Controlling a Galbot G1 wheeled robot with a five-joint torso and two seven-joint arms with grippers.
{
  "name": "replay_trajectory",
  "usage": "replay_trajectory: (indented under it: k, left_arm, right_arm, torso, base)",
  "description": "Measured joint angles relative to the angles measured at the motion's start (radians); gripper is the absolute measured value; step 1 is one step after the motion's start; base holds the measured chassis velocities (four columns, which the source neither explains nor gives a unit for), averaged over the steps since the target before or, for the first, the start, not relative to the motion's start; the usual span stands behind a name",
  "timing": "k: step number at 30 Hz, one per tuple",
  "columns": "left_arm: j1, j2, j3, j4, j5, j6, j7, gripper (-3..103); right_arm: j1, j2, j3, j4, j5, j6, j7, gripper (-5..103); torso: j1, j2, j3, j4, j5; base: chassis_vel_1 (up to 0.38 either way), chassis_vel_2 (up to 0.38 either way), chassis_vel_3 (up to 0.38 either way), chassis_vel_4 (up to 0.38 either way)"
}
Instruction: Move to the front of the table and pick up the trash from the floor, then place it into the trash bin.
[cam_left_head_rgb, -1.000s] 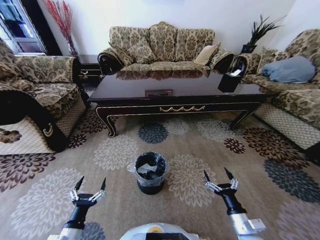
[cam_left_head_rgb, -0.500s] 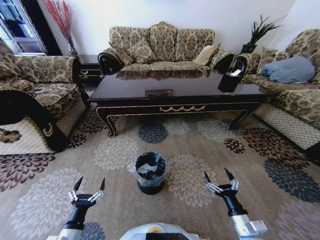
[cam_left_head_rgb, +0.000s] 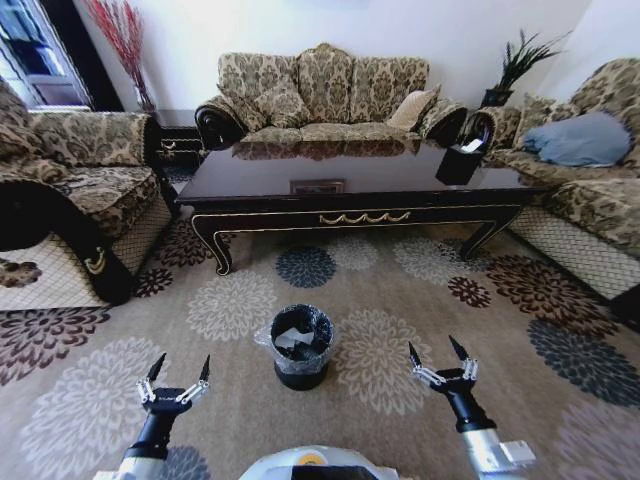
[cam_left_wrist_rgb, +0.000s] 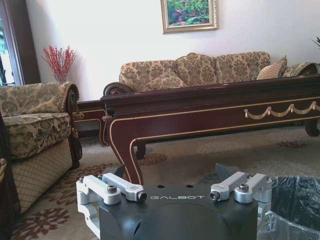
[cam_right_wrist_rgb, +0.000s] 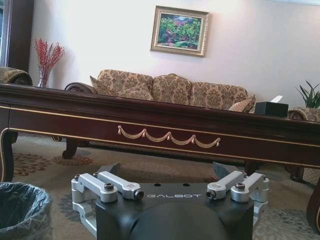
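Observation:
The long dark table (cam_left_head_rgb: 360, 190) with gold scroll trim stands ahead on the patterned carpet; its front rail also shows in the wrist views (cam_left_wrist_rgb: 210, 112) (cam_right_wrist_rgb: 165, 132). The black trash bin (cam_left_head_rgb: 301, 345) with a plastic liner sits on the floor between my arms, and crumpled white paper lies inside it. The bin's rim appears beside each wrist (cam_left_wrist_rgb: 295, 210) (cam_right_wrist_rgb: 20, 210). My left gripper (cam_left_head_rgb: 179, 371) hovers open, low and left of the bin. On the bin's other side my right gripper (cam_left_head_rgb: 438, 352) is open too. Both hold nothing.
Sofas surround the table: one behind (cam_left_head_rgb: 330, 95), one on the left (cam_left_head_rgb: 70, 190), one on the right (cam_left_head_rgb: 590, 170) with a blue cushion. A black box holder (cam_left_head_rgb: 460, 160) sits on the table's right end. Open carpet lies around the bin.

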Motion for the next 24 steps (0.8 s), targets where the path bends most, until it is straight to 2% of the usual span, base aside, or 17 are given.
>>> replay_trajectory:
  k: [11,24]
  left_arm:
    - [0.000,0.000,0.000,0.000,0.000,0.001,-0.001,100]
    - [0.000,0.000,0.000,0.000,0.000,0.001,-0.001,100]
  right_arm:
    - [0.000,0.000,0.000,0.000,0.000,0.000,0.000,100]
    - [0.000,0.000,0.000,0.000,0.000,-0.001,0.001,100]
  torso:
    - [0.000,0.000,0.000,0.0000,-0.0001]
    - [0.000,0.000,0.000,0.0000,-0.0002]
  base:
    - [0.071,-0.073,-0.078,0.072]
    - [0.268,-0.288,-0.273,0.279]
